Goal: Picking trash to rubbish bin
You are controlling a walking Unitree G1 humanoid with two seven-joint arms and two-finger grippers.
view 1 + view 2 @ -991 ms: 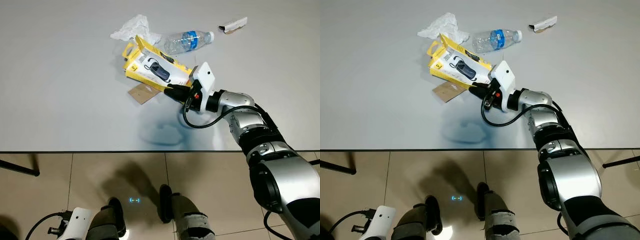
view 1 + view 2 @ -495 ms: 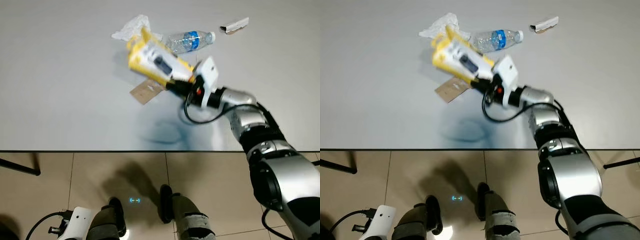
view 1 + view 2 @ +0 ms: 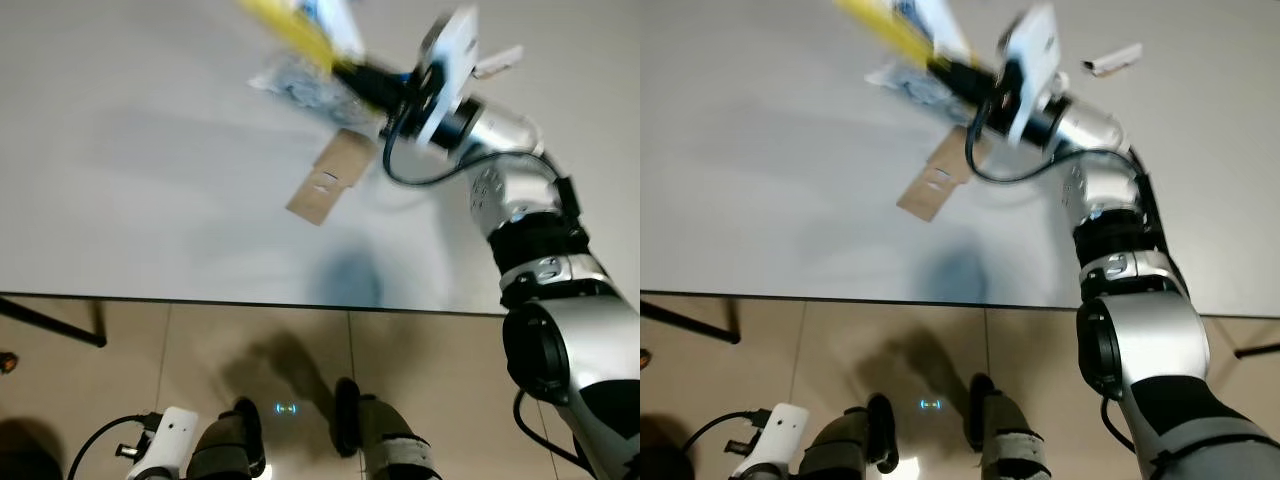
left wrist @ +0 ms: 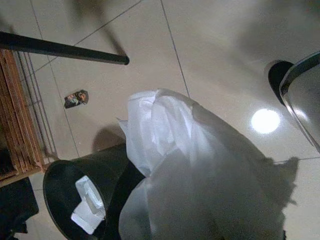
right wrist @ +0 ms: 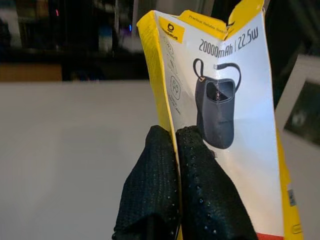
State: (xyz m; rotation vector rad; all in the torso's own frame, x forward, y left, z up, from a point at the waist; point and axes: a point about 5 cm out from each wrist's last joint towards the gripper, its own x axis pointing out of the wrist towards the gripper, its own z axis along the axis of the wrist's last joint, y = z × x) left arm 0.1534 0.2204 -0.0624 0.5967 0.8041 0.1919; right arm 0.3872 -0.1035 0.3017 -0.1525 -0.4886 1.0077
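My right gripper (image 5: 175, 134) is shut on the lower edge of a yellow power-bank package (image 5: 215, 100), which stands upright between the black fingers. In the eye views the package (image 3: 300, 22) is lifted above the grey table (image 3: 130, 180), blurred, near the frame's top, with the gripper (image 3: 352, 72) just below it. A brown cardboard piece (image 3: 330, 188) lies flat on the table. Behind the gripper lies blurred clear and white trash (image 3: 285, 82). A small wrapper (image 3: 497, 62) sits at the far right. My left arm (image 3: 165, 452) hangs low beside my legs.
In the left wrist view a black bin (image 4: 70, 195) with white scraps inside stands on the tiled floor, partly behind a white plastic bag (image 4: 190, 170). A black table leg (image 4: 65, 50) crosses the floor. The table's front edge (image 3: 250, 302) runs across the eye views.
My right gripper has raised the yellow package off the table and swung it up and away. The cardboard piece stays on the table. The head camera has shifted.
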